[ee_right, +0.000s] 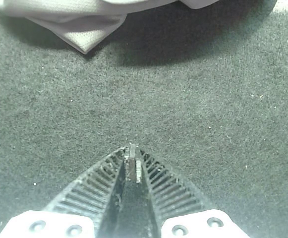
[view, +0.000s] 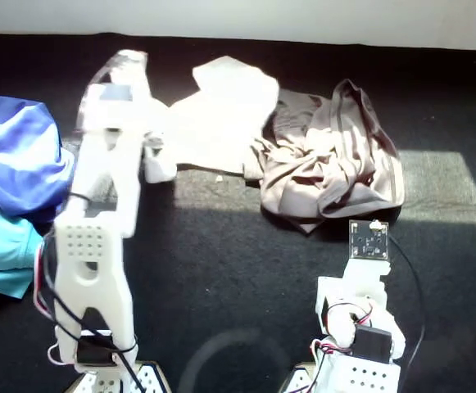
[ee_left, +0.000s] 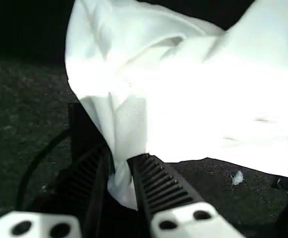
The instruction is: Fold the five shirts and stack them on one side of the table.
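Worktop: dark fuzzy cover, looks grippy. Dragged cloth likely to bunch, not slide. Tan shirt crumpled mid-worktop, touching white shirt edge, so pull on white may tow it along. Blue shirt and cyan shirt heaped far left. Left tool clenched on thin fold of white shirt. Bite looks shallow, may slip. Right tool clenched, empty, over bare worktop near tan shirt.

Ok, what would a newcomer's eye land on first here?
First, the left gripper pinching a fold of the white shirt at the far middle of the table. Beside it lies a crumpled beige shirt, with a blue shirt and a turquoise shirt bunched together on the left arm's side. The right gripper sits shut over bare dark tabletop.
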Controlling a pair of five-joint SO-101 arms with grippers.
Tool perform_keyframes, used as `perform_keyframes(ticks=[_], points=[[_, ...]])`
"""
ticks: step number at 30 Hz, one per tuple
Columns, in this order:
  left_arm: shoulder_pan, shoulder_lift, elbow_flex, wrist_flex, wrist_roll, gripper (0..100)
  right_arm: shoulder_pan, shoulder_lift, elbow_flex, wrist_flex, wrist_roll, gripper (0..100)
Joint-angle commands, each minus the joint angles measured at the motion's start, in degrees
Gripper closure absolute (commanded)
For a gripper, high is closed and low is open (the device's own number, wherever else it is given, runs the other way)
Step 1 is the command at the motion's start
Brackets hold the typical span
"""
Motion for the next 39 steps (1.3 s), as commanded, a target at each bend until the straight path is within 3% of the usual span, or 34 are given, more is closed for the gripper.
perform_keyframes(ticks=[1, 8, 16, 21, 26, 31, 37, 39], points=[[-5.76, -12.7, -0.22, 4.75, 0.26, 99, 0.48, -0.13, 7.6, -0.66, -0.26, 99.1], [-14.73, -30.37, -0.22, 10.11, 0.0, 99, 0.48, -0.13, 7.6, -0.66, -0.26, 99.1], [-29.76, -48.57, -0.22, 6.24, -10.02, 99, 0.48, -0.13, 7.6, -0.66, -0.26, 99.1], [-43.91, -54.46, 0.04, -5.36, -11.78, 99, 0.48, -0.13, 7.6, -0.66, -0.26, 99.1], [-52.26, -54.64, 0.22, -14.77, -15.56, 99, 0.48, -0.13, 7.6, -0.66, -0.26, 99.1], [-54.55, -54.73, 7.6, -24.88, -15.65, 99, 0.48, -0.13, 7.6, -0.66, -0.26, 99.1], [-54.9, -54.73, 25.8, -49.14, -15.74, 99, 0.48, -0.13, 7.6, -0.66, -0.26, 99.1], [-54.73, -54.81, 32.75, -57.32, -18.81, 99, 0.48, -0.13, 7.6, -0.66, -0.26, 99.1]])
